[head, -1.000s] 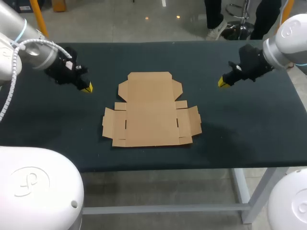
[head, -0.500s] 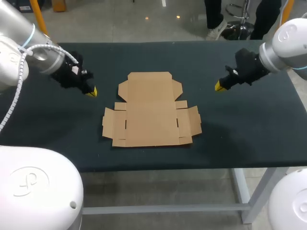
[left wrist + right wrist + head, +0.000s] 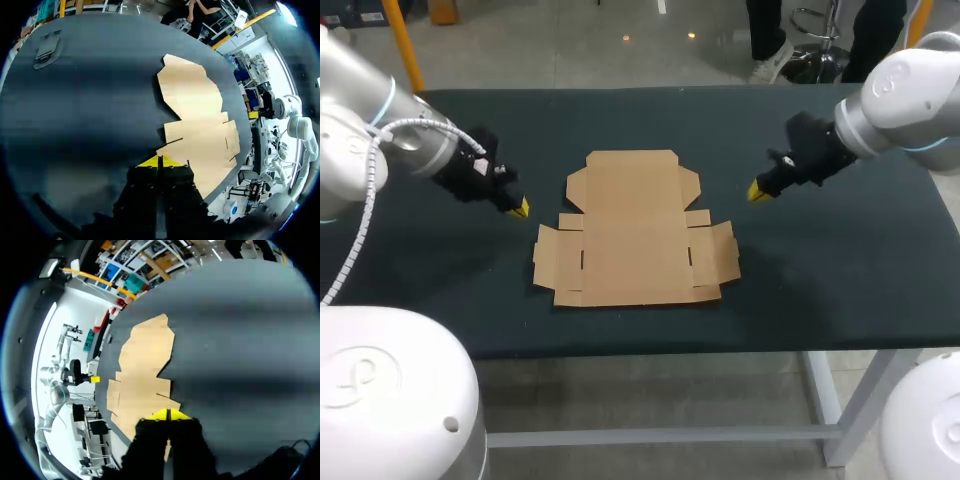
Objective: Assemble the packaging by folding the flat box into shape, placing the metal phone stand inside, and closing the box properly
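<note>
Flat brown cardboard box blank (image 3: pixel 635 235): lies unfolded, side flaps slightly raised, on the dark cloth-covered desk (image 3: pixel 840 260), about mid-desk. The narrower panel with clipped corners points to the far edge; the wider part with side flaps points to the near edge.

Left claw (image 3: pixel 520 208): just off the blank's left side, level with the join between the narrow and wide parts, apart from the cardboard. In the left wrist view the yellow tips (image 3: pixel 160 161) meet along a thin seam with nothing between them, and the blank's edge lies just ahead of them.

Right claw (image 3: pixel 757 190): off the blank's right side, near the narrow panel, apart from the cardboard. In the right wrist view the yellow tips (image 3: pixel 168 414) are likewise pressed together and hold nothing.

Small dark grey flat object (image 3: pixel 47 47): on the desk, well apart from the blank. It shows in the left wrist view only, and I cannot tell what it is.
</note>
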You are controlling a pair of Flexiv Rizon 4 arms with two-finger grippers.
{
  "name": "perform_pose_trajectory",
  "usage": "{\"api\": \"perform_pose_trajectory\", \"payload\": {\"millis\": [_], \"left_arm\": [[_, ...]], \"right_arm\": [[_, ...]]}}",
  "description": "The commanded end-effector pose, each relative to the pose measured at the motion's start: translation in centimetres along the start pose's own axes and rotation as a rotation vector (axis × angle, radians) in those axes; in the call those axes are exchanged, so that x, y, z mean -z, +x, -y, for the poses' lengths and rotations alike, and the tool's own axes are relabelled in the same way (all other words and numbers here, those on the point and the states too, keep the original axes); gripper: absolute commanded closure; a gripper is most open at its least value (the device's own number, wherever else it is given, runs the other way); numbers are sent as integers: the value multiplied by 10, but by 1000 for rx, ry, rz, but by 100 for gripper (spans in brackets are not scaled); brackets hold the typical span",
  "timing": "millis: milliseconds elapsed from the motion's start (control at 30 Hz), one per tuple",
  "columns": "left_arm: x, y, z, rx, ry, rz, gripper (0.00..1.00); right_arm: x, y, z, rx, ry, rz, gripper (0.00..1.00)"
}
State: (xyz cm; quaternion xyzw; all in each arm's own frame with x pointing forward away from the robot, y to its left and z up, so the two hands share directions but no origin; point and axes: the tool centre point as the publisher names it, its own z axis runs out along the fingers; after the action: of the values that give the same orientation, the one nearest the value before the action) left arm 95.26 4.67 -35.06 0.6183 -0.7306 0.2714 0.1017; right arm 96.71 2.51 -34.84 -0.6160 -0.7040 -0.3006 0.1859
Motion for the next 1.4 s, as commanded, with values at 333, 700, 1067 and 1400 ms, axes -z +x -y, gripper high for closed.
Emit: {"api": "perform_pose_trajectory", "payload": {"millis": [333,700,1067,1400], "left_arm": [[-22,-6,9,-6,-32,-26,100],[-35,-3,10,-16,-42,-15,100],[-48,-4,16,-39,-10,-23,100],[-60,-2,23,-51,-15,-28,100]], "right_arm": [[-33,-8,-9,1,28,-16,100],[-49,-15,-13,-8,-7,-8,100],[-60,-12,-18,16,-14,-10,100],[-70,-10,-22,36,-9,-11,100]]}}
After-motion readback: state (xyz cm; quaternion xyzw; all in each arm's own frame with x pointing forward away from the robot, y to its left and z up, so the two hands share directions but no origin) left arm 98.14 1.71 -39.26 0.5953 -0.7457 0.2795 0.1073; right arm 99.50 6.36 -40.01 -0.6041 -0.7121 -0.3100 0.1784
